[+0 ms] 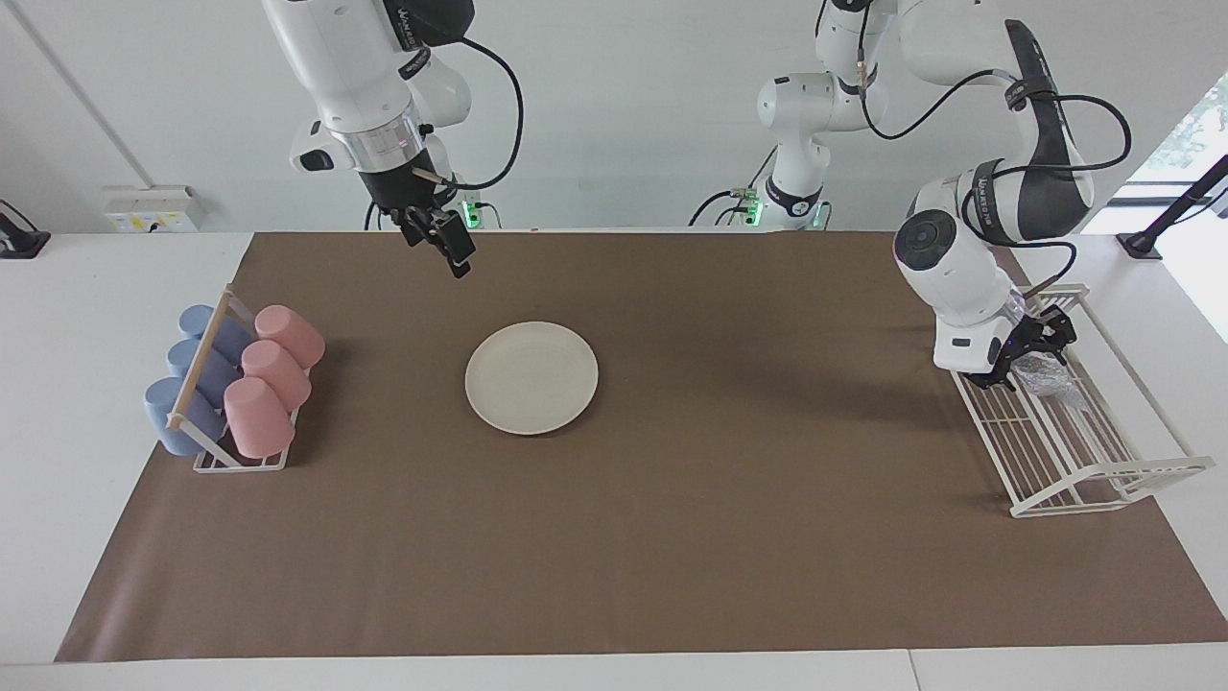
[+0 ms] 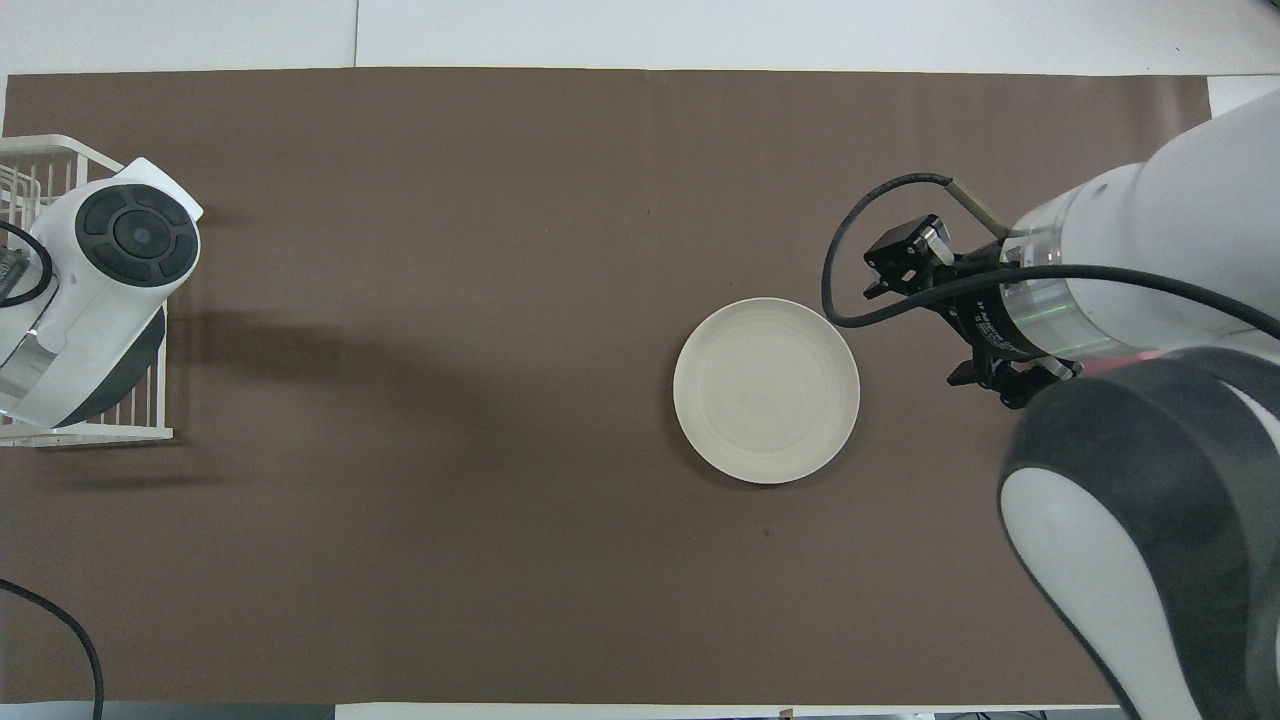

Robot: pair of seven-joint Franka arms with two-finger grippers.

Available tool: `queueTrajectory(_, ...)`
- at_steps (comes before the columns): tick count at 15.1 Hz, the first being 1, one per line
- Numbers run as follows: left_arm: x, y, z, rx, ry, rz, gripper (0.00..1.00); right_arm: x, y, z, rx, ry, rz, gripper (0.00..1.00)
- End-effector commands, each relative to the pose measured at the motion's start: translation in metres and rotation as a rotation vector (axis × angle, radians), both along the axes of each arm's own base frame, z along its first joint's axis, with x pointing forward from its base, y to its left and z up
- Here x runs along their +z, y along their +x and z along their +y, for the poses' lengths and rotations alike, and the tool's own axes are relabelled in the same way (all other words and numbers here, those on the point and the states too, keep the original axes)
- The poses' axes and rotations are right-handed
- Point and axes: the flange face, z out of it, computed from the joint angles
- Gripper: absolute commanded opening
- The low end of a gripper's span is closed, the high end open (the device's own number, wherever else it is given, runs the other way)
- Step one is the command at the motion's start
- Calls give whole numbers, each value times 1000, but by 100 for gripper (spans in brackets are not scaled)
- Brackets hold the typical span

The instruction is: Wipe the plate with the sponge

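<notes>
The cream-white plate point(image 1: 531, 377) lies flat on the brown mat at mid-table; it also shows in the overhead view point(image 2: 766, 390). The silvery sponge point(image 1: 1050, 379) lies in the white wire rack point(image 1: 1084, 451) at the left arm's end of the table. My left gripper point(image 1: 1031, 353) is down in that rack with its fingers closing, right at the sponge. In the overhead view the left arm's body hides both the gripper and the sponge. My right gripper point(image 1: 449, 248) moves through the air over the mat, over the strip between the plate and the cup rack.
A rack of blue and pink cups point(image 1: 240, 384) lying on their sides stands at the right arm's end of the table. The wire rack's rim point(image 2: 60, 160) shows beside the left arm in the overhead view. Brown mat point(image 1: 720, 537) covers the table.
</notes>
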Motion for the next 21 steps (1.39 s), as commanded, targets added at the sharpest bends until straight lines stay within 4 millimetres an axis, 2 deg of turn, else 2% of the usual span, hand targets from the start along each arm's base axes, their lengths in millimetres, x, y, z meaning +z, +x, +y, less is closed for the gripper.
queueTrajectory(1,0,-2,0,-5,-3,-36,0,2,26,30,-83,26,18,100)
queueTrajectory(3,5,1,0,0,-2,-39,0,-3,31,56,-163,29,43,100)
queueTrajectory(5,22,9,-4,27,-35,-55,0,0,25,89,-204,42,40,100)
queueTrajectory(8,70,15,-11,120,-225,-11,0,-14,4,120,-229,27,72,100)
queueTrajectory(9,93,16,-16,145,-328,8,0,-15,2,123,-270,34,76,100)
queueTrajectory(11,124,12,-21,195,-508,49,0,-14,-6,132,-280,28,84,100)
queueTrajectory(13,143,4,-31,264,-726,100,0,-17,-15,142,-271,18,93,100)
queueTrajectory(14,147,0,-36,295,-849,133,0,-18,-24,152,-262,13,96,100)
queueTrajectory(17,154,-9,-40,362,-1165,213,0,-20,-29,154,-266,4,101,100)
queueTrajectory(19,147,-24,-56,380,-1334,278,0,-19,-28,156,-292,12,95,100)
queueTrajectory(21,128,-44,-74,370,-1521,337,0,-19,-31,162,-375,22,102,100)
